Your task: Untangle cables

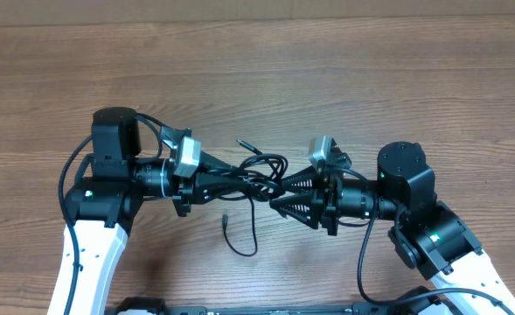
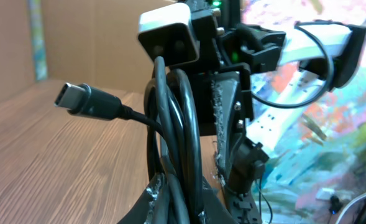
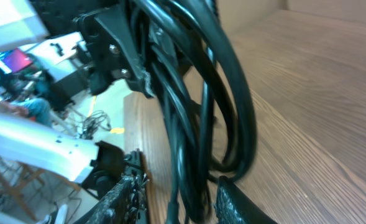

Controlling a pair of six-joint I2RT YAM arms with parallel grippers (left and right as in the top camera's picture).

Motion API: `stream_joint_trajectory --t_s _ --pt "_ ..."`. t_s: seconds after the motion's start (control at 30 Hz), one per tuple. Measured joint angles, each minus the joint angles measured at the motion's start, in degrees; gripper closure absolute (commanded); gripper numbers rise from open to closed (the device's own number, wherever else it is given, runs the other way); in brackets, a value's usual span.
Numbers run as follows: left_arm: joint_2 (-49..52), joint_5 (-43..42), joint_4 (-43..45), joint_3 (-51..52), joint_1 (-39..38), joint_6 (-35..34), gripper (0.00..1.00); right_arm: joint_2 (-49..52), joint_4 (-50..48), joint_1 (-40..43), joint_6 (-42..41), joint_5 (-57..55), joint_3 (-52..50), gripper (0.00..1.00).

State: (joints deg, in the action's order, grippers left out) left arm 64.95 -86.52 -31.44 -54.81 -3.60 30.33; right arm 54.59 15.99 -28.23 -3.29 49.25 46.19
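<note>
Wood-grain table (image 1: 257,70): cables (image 1: 257,171) bunched just above its centre, clamped tight in left gripper (image 1: 206,185) as an anchor, running loose through half-spread jaws of right gripper (image 1: 279,198), apparently to let strands slide free; one plug (image 2: 77,96) jutting out sideways, unheld

Two grippers: left gripper (image 1: 238,180), right gripper (image 1: 274,194). One bundle of cables (image 1: 266,164), strand count unclear. Two plug ends (image 1: 240,142) (image 1: 226,219). One table (image 1: 257,70).
</note>
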Motion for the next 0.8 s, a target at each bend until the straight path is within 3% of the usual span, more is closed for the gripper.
stream_joint_trajectory --t_s 0.37,0.8 --pt "0.0 8.2 0.0 0.0 0.6 -7.8 0.96 0.0 -2.2 0.8 -0.1 -2.8 0.0 0.62" --pt "0.0 8.9 1.1 0.0 -3.5 -8.3 0.96 0.0 -4.4 0.8 -0.1 -6.1 0.0 0.62"
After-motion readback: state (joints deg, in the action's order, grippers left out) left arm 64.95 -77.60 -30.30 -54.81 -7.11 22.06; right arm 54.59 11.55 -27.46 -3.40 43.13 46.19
